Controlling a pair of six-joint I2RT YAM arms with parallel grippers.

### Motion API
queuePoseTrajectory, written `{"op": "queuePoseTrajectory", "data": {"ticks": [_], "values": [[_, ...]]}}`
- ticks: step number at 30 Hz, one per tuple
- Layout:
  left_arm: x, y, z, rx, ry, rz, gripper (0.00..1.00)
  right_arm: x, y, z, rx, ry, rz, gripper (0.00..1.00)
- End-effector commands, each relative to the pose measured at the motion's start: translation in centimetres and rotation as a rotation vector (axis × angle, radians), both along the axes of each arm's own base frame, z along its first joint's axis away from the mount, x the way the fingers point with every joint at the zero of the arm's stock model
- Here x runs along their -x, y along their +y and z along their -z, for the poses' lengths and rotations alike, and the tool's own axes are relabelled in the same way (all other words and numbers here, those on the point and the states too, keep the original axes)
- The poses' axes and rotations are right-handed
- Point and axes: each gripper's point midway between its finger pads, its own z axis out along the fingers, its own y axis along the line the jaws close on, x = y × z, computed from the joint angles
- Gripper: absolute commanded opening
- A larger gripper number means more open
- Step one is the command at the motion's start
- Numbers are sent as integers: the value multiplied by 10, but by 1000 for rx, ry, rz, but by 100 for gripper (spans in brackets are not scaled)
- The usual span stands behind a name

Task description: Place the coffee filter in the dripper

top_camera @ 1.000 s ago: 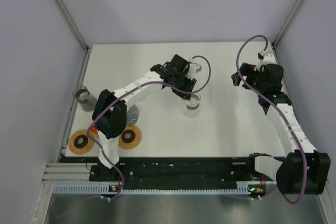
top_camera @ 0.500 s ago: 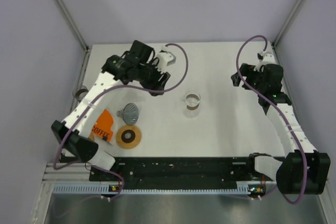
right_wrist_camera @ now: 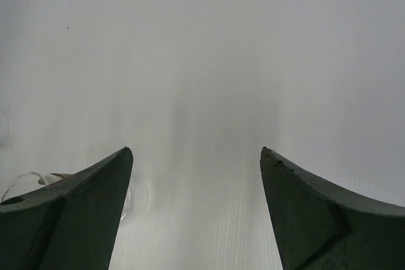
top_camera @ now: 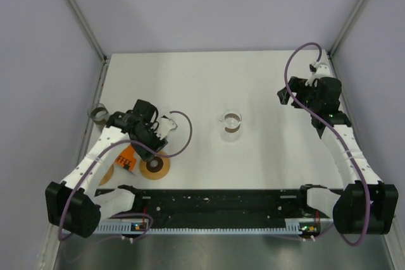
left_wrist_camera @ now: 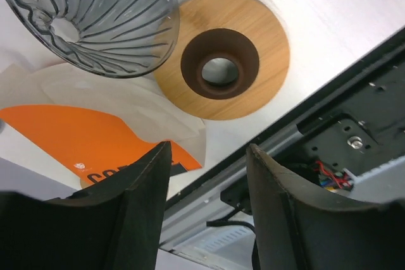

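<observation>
Left wrist shows the left gripper (left_wrist_camera: pixel 207 156) half open and empty over the white coffee filter (left_wrist_camera: pixel 126 102), which lies beside the glass dripper (left_wrist_camera: pixel 88 20) near the worktop's near-left corner. The right gripper (right_wrist_camera: pixel 196 156) is likewise parted, holding nothing.

Glass cup (top_camera: pixel 231 122) centre, second cup (top_camera: pixel 97 113) far left

Upper left in the left wrist view, the dripper (left_wrist_camera: pixel 95 23) is smoky ribbed glass with a glossy sheen. Beside it, a smooth, pale wooden ring (left_wrist_camera: pixel 269 36) carries a matt dark-brown collar (left_wrist_camera: pixel 247 55). The thin white paper of the coffee filter (left_wrist_camera: pixel 114 93), faintly creased, overlaps an orange printed packet (left_wrist_camera: pixel 69 134). The table (left_wrist_camera: pixel 329 4) is matt white with a fine grain. The left gripper (left_wrist_camera: pixel 207 147) is matt black plastic.
</observation>
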Motion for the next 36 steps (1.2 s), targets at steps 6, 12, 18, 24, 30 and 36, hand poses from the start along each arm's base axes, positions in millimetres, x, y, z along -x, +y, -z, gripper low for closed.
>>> {"op": "queuePoseTrajectory", "data": {"ticks": [6,12,18,24,30,36], "values": [[-33,-20,42,88,-120,17,45,-2,2,-12,14,-46,-13,82],[-35,-9,70,27,-159,72,45,-3,1,-10,19,-42,-9,82],[-31,-2,87,-18,-119,73,40,-4,1,-4,20,-21,-8,82],[-27,12,108,-88,-113,65,40,-5,0,-2,24,-15,-8,82],[-20,11,118,-79,-85,80,22,-5,1,-2,23,-14,-11,82],[-18,-10,97,40,-92,95,0,-4,2,-4,10,-8,-12,82]]}}
